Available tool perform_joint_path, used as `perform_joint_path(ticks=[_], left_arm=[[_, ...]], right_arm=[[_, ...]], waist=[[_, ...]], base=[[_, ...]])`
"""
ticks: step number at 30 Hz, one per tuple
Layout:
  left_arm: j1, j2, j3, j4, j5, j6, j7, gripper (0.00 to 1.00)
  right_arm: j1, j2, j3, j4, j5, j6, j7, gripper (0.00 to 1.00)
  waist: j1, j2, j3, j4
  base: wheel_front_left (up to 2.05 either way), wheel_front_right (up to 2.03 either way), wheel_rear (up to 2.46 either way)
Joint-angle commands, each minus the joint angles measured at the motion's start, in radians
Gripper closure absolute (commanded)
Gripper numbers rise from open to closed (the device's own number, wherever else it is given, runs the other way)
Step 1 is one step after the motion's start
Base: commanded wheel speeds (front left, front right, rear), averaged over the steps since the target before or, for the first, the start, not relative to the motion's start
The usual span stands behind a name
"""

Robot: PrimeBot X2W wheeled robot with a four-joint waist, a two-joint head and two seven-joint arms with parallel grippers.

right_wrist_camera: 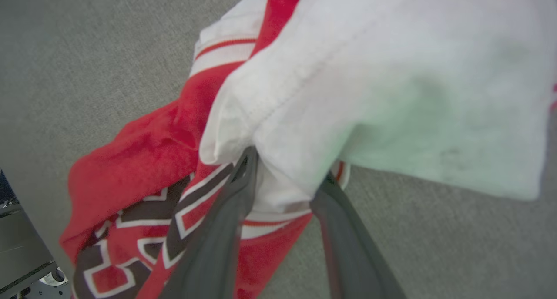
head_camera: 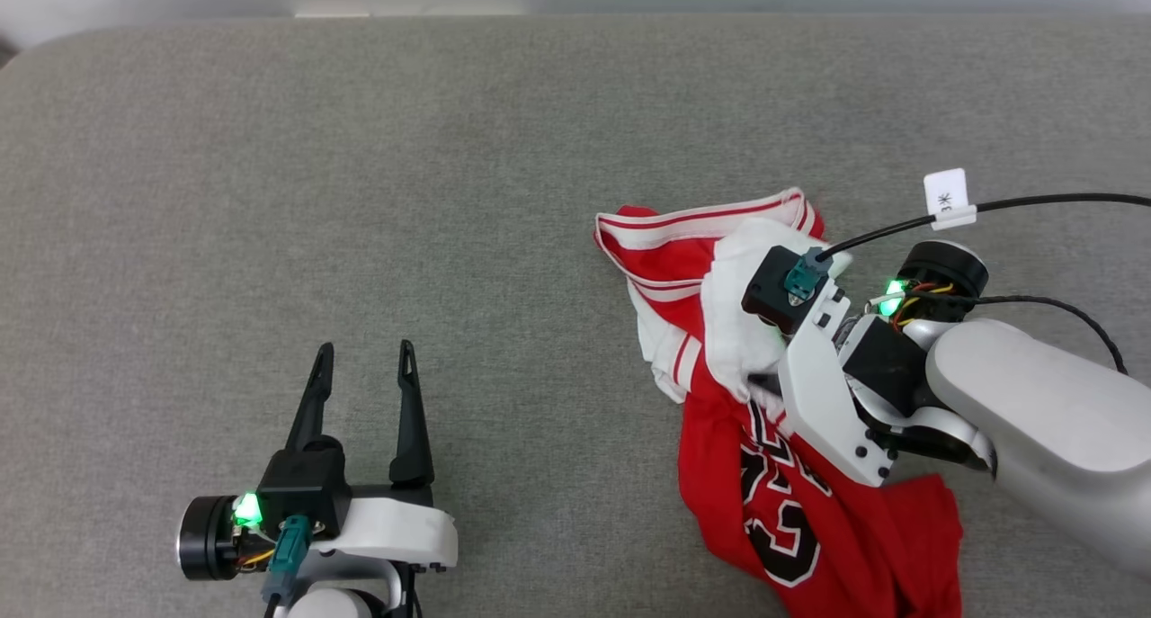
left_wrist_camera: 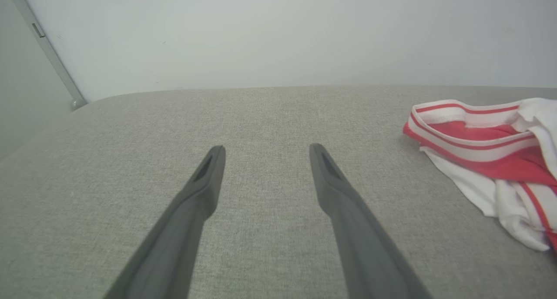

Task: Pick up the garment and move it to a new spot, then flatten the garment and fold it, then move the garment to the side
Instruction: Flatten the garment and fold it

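Grey upholstered surface [head_camera: 360, 150], broad and bare on the robot's left, carries a crumpled red basketball jersey [head_camera: 710, 420] on its right half. Striped white trim lies toward the far side, and the black no. 23 w/ white outline is nearest the robot. The right arm reaches down into the heap. The right gripper [right_wrist_camera: 287, 170] has its two dark fingers either side of a white sleeve fold [right_wrist_camera: 391, 94], tips buried in cloth, jaws at a middling gap. Can't tell from the wrist view whether the pinch has bitten. The left gripper [head_camera: 365, 346] hovers well apart from the jersey, jaws wide, nothing btwn them. A small white tag [head_camera: 946, 195] rides the right arm's cable.

Step in hand, by the look of it: the 1st one, the pick-up, at the grasp. Next move prob. calls for a firm close on the fold. Then a lift high enough for the hem to clear the surface before the carry to the open area on the left. A thin, single-layer pinch could slip.
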State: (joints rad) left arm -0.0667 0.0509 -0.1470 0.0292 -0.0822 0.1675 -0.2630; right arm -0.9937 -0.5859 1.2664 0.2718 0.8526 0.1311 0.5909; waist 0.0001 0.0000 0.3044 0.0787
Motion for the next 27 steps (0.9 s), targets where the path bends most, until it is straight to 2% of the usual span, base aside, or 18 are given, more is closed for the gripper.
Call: perform_joint_path(ticks=[1, 5, 8, 13, 17, 20, 26, 27], left_arm=[[0.010, -0.001, 0.010, 0.004, 0.008, 0.001, -0.003, 0.00], [0.022, -0.001, 0.021, 0.011, 0.013, -0.007, -0.003, 0.00], [0.029, -0.001, 0.025, 0.009, 0.010, -0.004, -0.003, 0.00], [0.048, -0.001, 0.032, 0.003, 0.004, -0.003, -0.003, 0.00], [0.065, -0.001, 0.034, 0.000, 0.001, 0.000, -0.003, 0.00], [0.070, -0.001, 0.034, 0.002, 0.001, -0.002, -0.003, 0.00], [0.068, -0.001, 0.036, 0.013, 0.012, -0.015, -0.003, 0.00], [0.066, -0.001, 0.037, 0.017, 0.016, -0.017, -0.003, 0.00]], right_arm=[[-0.009, -0.002, 0.003, 0.001, 0.003, -0.001, -0.028, 1.00], [-0.029, -0.036, -0.003, -0.022, 0.031, -0.001, -0.132, 1.00], [-0.012, -0.091, -0.039, -0.042, 0.071, -0.001, -0.213, 1.00], [0.105, -0.208, -0.133, -0.051, 0.182, -0.001, -0.308, 1.00], [0.223, -0.278, -0.178, 0.004, 0.226, -0.001, -0.351, 1.00], [0.311, -0.283, -0.193, 0.074, 0.250, -0.001, -0.368, 1.00], [0.409, -0.222, -0.200, 0.202, 0.234, -0.001, -0.402, 1.00], [0.415, -0.212, -0.213, 0.210, 0.236, -0.001, -0.422, 0.84]], waist=[[-0.0001, 0.0000, -0.012, -0.012], [-0.0001, 0.0000, -0.048, -0.036], [-0.0001, 0.0000, -0.076, -0.048], [-0.0001, 0.0000, -0.098, -0.060], [-0.0001, 0.0000, -0.099, -0.065], [-0.0001, 0.0000, -0.097, -0.069], [-0.0001, 0.0000, -0.107, -0.077], [-0.0001, 0.0000, -0.113, -0.078]], base=[[0.00, 0.00, 0.00], [0.00, 0.00, 0.00], [0.00, 0.00, 0.00], [0.00, 0.00, 0.00], [0.00, 0.00, 0.00], [0.00, 0.00, 0.00], [0.00, 0.00, 0.00], [0.00, 0.00, 0.00]])
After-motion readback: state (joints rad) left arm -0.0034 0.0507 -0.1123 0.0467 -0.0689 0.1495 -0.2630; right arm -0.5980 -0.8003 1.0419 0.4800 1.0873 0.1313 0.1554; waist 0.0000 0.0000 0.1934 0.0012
